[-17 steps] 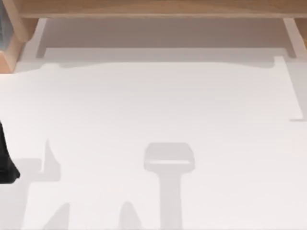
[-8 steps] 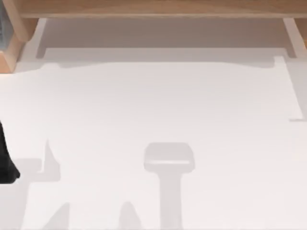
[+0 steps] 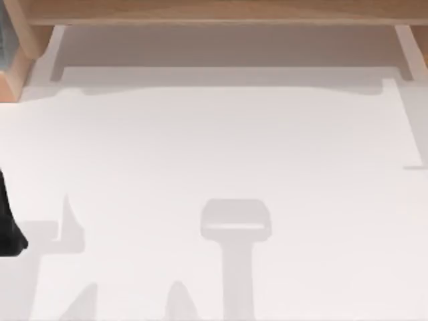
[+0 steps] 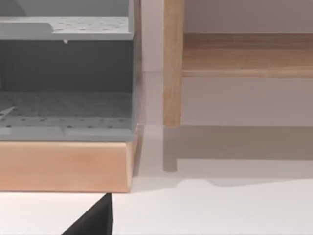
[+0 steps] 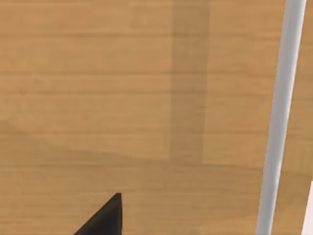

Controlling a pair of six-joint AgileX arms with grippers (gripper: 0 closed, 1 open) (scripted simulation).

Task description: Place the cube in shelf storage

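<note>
Shelf storage (image 3: 221,12) along far edge of white worktop (image 3: 221,147); cube can't be placed from these views.
L arm (image 3: 8,224) at worktop's left edge; L wrist view faces a shelf post (image 4: 172,63) beside a grey rack (image 4: 66,73). Right wrist view: wood panel (image 5: 122,98) close up. Both claws: open/closed can't tell.

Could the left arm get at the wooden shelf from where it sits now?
Probably yes: the left gripper sits at the table's left edge, and bare white table lies between it and the shelf storage along the far edge.
</note>
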